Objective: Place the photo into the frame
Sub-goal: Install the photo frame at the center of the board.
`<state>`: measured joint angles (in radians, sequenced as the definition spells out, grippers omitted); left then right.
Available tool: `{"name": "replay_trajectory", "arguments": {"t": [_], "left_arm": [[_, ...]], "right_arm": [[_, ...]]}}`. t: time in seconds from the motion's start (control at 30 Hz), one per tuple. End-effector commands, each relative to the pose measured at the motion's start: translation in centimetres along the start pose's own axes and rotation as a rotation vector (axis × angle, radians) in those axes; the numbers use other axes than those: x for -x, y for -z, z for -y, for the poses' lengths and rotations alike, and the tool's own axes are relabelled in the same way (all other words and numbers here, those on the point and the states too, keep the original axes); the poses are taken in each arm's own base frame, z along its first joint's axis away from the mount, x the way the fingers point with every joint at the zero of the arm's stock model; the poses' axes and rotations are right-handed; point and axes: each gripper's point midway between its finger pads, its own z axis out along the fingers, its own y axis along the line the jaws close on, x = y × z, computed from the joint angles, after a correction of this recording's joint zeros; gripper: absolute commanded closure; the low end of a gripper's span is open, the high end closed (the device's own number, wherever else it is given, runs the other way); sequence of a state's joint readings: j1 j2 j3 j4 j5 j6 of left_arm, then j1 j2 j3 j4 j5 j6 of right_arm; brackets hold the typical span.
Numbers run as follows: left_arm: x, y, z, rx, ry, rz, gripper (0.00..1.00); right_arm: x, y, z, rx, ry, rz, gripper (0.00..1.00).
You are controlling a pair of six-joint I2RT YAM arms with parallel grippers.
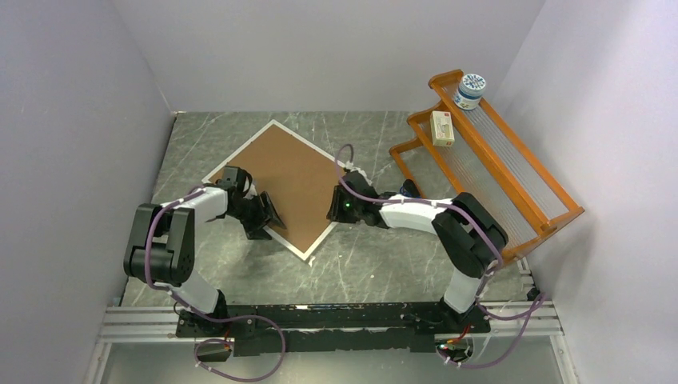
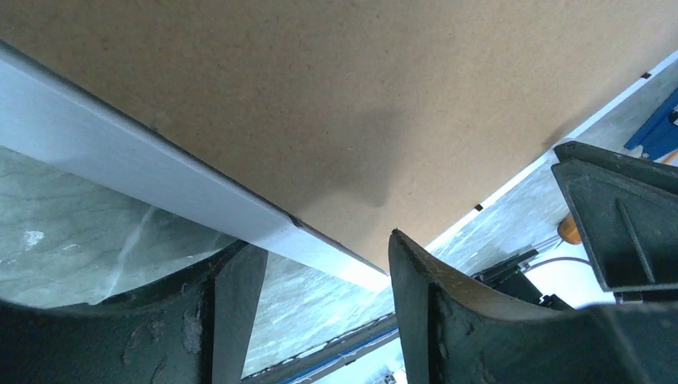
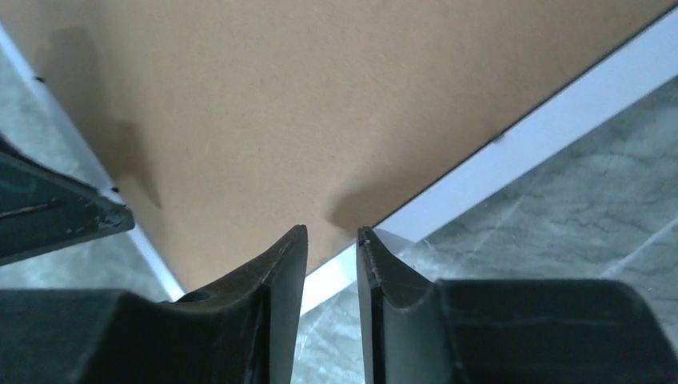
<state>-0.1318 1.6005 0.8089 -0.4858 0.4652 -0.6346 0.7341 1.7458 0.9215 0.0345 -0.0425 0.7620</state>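
Marble table [image 1: 376, 268], frame [image 3: 560, 116] backing-side up: left gripper [image 1: 269, 214] spread, right gripper [image 1: 333, 209] hold unclear; rim nudge could skew it.

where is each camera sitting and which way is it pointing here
Top external: fixed above and behind the arm bases, looking down on the table; both arms show, left end effector and right end effector at the frame.
Left wrist: on the left wrist, looking past its own fingers at the frame's rim and backing board.
Right wrist: on the right wrist, facing the frame's corner between its own fingers.
Shared: all see the backing board; each wrist view catches the other end effector.
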Motion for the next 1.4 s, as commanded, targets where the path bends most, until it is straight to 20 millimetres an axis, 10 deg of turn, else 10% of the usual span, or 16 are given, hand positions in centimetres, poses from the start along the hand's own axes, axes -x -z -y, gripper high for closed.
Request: {"name": "replay_trajectory", "arguments": {"t": [0.0,0.3,0.5,0.77,0.97,1.37], "left_arm": [[-1.7,-1.2,-4.8,0.235,0.039,-0.042,0.36],[-2.1,-0.8,-7.7,0.429,0.08,-0.073,0.37],[-0.2,-0.4,-4.7,0.317,0.038,-0.031,0.29],[5.2,5.2,-0.2,0.256,-0.051,0.19,0.17],[9.0,8.2,-3.0,0.246,0.136,0.315,0.15],[13.7,6.0,-4.3,0.004,0.234,0.283,0.06]], "right_arm": [[-2.6,0.3,6.8,-0.405,0.191,-0.069,0.63],[0.7,2.0,6.2,-0.506,0.283,-0.014,0.53],[7.5,3.6,0.8,-0.268,0.237,0.112,0.47],[13.4,4.2,0.5,-0.151,0.188,0.184,0.42],[17.9,2.2,2.5,-0.235,0.227,0.188,0.23],[21.7,-5.7,4.7,-0.158,0.345,0.006,0.11]]}}
